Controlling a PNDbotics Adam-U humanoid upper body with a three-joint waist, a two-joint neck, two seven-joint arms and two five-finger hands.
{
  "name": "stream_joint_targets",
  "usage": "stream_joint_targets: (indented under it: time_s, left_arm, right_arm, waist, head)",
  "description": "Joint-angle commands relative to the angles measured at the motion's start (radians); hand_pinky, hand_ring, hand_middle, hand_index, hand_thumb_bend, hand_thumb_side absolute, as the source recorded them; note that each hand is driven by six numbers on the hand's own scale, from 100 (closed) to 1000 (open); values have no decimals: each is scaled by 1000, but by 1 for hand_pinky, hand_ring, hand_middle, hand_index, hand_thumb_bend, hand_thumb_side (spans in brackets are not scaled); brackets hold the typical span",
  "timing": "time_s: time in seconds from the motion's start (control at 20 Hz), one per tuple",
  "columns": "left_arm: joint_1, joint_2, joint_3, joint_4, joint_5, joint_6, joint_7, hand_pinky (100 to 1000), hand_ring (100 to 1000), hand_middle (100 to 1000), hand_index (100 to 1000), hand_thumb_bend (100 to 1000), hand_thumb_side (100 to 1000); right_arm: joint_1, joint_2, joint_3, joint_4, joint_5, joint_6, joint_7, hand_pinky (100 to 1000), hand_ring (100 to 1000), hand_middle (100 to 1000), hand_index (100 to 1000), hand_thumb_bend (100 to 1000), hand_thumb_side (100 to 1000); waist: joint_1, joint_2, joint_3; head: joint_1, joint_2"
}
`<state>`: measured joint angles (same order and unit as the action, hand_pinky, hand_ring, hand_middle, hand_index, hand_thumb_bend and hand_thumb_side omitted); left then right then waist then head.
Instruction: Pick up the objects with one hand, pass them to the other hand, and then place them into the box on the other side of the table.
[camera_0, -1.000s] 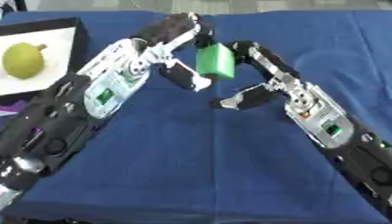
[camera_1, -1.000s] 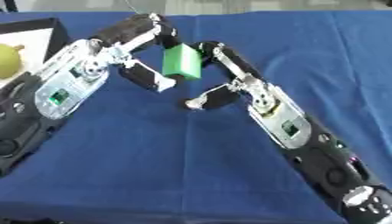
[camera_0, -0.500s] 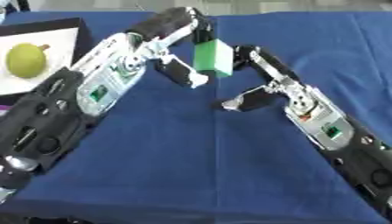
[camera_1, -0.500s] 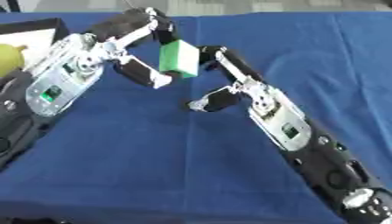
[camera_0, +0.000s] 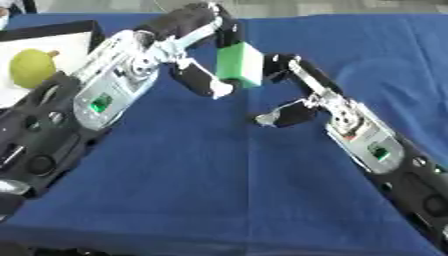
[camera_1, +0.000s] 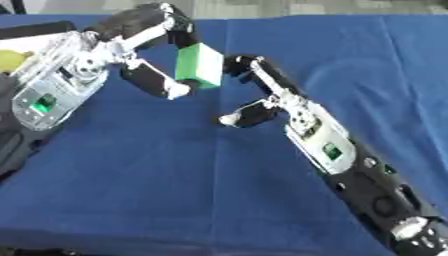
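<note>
Box (camera_0: 52, 37) at far left is cut off by the frame; a yellow-green pear (camera_0: 28, 67) lies in it. I have the left robot hand (camera_0: 188, 55) clamped on the green block (camera_0: 240, 64), above the blue-clothed worktop (camera_0: 219, 180). Right robot hand (camera_0: 293, 92) has stayed open since earlier, fingers still apart just beside.

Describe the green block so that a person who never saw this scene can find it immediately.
Start at the blue tablecloth and follow the two black arms to where they meet, near the far middle. There the green block is held above the cloth by the left robot hand, with the right robot hand open just beside it. It is boxy and bright green, unlike the round yellow-green fruit in the box at far left.
</note>
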<state>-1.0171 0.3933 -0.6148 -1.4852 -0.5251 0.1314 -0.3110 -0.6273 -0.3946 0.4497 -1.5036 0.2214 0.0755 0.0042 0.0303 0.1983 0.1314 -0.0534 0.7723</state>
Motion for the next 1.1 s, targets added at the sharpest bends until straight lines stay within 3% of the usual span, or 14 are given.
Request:
stream_joint_targets:
  time_s: [0.05,0.55,1.1]
  left_arm:
    - [-12,54,39,-43,22,18,-11,655,598,483,408,200,117]
    - [22,200,136,-83,71,108,-12,656,599,485,410,204,103]
    - [119,348,256,-39,61,137,2,659,600,487,412,216,100]
  right_arm:
    - [-11,-27,-17,-11,0,5,-11,742,785,718,816,682,100]
    - [-6,-43,-27,-35,-27,17,-31,743,789,723,793,649,100]
    - [-4,-55,-30,-63,-33,15,-39,743,786,721,788,656,100]
  waist:
    - [0,-32,3]
    - [-2,-34,8]
    - [-13,-30,8]
  head:
    - [0,-2]
    - [4,-2]
    - [34,-2]
